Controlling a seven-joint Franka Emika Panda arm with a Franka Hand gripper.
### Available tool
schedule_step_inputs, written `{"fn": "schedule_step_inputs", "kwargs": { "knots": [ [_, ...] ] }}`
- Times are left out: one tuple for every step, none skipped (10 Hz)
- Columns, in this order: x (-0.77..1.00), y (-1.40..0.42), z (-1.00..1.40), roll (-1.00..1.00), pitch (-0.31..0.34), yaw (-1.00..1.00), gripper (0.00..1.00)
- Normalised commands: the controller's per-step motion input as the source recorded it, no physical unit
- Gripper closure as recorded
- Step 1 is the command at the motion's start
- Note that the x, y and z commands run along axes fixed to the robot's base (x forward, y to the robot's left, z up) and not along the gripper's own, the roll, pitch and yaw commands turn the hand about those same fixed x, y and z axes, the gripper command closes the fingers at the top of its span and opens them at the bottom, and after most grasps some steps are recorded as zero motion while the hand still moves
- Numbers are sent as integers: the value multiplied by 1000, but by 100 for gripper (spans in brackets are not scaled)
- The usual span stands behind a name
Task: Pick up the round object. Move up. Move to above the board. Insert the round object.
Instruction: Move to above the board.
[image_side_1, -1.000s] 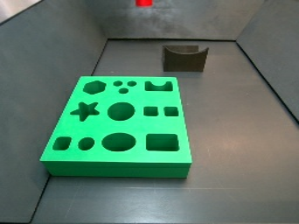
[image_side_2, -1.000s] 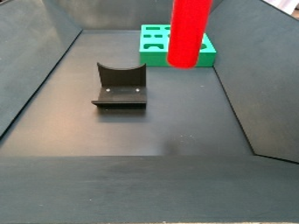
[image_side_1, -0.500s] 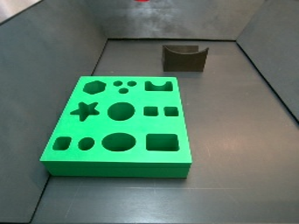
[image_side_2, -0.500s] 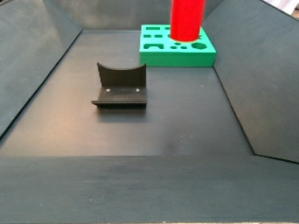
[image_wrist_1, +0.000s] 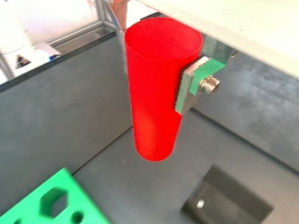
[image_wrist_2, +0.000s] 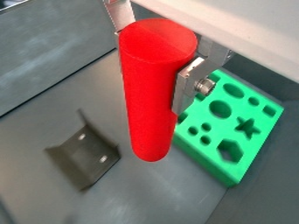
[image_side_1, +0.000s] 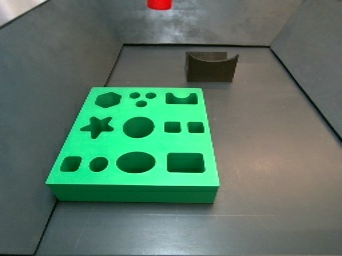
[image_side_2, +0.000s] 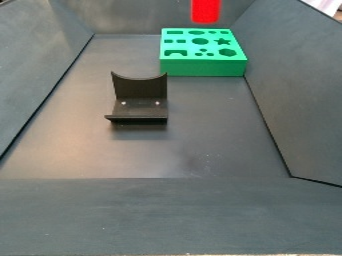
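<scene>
carrying the round object (image_wrist_1: 156, 92) high above the floor, the gripper (image_wrist_2: 152, 66) is pinching the red cylinder near its upper end, one silver finger (image_wrist_2: 188, 83) pressing flat against its side in both wrist views while the peg is hanging upright and free below. in both side views only the lower tip of the peg is showing at the very top edge (image_side_1: 159, 4) (image_side_2: 205, 11), where a second ago a long stretch of it was hanging in front of the board in a side view; so the arm has been rising and the peg is now well clear of everything. the board (image_side_1: 138, 142) is lying flat and unmoved on the floor, all its cut-outs open and empty, and the fixture (image_side_2: 136, 97) is standing well apart from it, also unmoved. judging from this, the pick-up is finished and the lift is nearly or fully done; the travel to above the board is what is coming next, since in a wrist view the board (image_wrist_2: 233, 123) is sitting off to one side of the peg rather than beneath it. the peg is looking straight in the grip, which should be helping when it is lined up with a round hole (image_side_1: 139, 127).
</scene>
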Motion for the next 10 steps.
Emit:
{"fn": "schedule_step_inputs", "kwargs": {
  "knots": [
    [21, -1000, 92, -13, 32, -1, 100],
    [22, -1000, 97, -2, 37, 4, 100],
    [26, -1000, 105, -8, 47, 6, 100],
    [30, -1000, 106, -15, 56, 3, 100],
    [43, -1000, 111, 2, 74, 9, 100],
    [61, -1000, 115, -5, 94, 9, 100],
    [97, -1000, 125, 4, 118, 6, 100],
    [103, -877, 115, 2, 126, 6, 100],
    [90, -407, 68, 18, 134, 3, 100],
    [86, -260, 45, 21, 125, 7, 100]
  ]
}}
